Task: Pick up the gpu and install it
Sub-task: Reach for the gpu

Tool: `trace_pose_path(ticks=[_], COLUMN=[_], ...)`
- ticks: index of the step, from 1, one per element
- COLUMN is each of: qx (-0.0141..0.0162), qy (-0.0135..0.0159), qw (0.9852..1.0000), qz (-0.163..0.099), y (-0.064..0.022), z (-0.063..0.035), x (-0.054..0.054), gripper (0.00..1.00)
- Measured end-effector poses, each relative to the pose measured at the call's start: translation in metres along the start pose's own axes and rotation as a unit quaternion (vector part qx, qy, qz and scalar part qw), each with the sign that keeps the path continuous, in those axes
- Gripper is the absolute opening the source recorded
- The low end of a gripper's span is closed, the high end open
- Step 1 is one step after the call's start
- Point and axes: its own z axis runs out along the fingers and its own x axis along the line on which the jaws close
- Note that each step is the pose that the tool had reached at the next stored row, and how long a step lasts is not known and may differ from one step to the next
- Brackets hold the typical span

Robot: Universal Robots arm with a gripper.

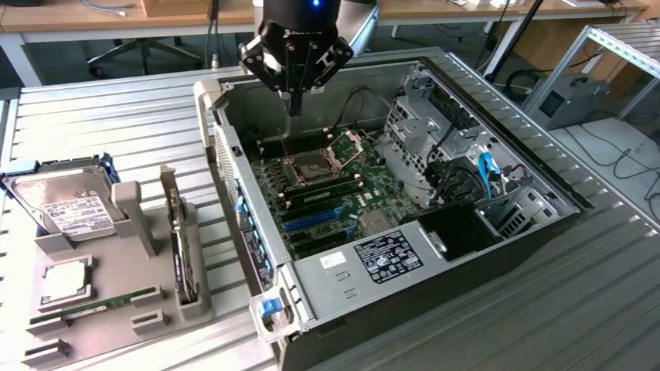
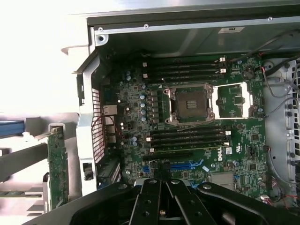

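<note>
Hanging above the far end of the open computer case (image 1: 443, 309), the pincer (image 1: 294, 107) has its two fingers pressed together and holds nothing. Below it lies the green board (image 1: 335, 185) with its open square chip socket (image 1: 307, 166). The gpu (image 1: 182, 255) stands on its thin edge in a slot of the gray holder (image 1: 113, 332). The holder sits on the tabletop (image 1: 113, 116) at the exterior view's left, well apart from the pincer. Farther left in that holder sit a silver hard drive (image 1: 67, 207), a square chip (image 1: 65, 280) and a thin green memory stick (image 1: 98, 305).
</note>
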Motion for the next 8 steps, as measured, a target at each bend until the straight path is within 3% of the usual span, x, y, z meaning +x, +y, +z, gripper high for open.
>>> trace_pose_path(ticks=[8], qx=[0.0], qy=[0.0], qw=[1.0], qz=[0.0], y=[-0.0002], z=[0.0], x=[0.0028], gripper=[0.11])
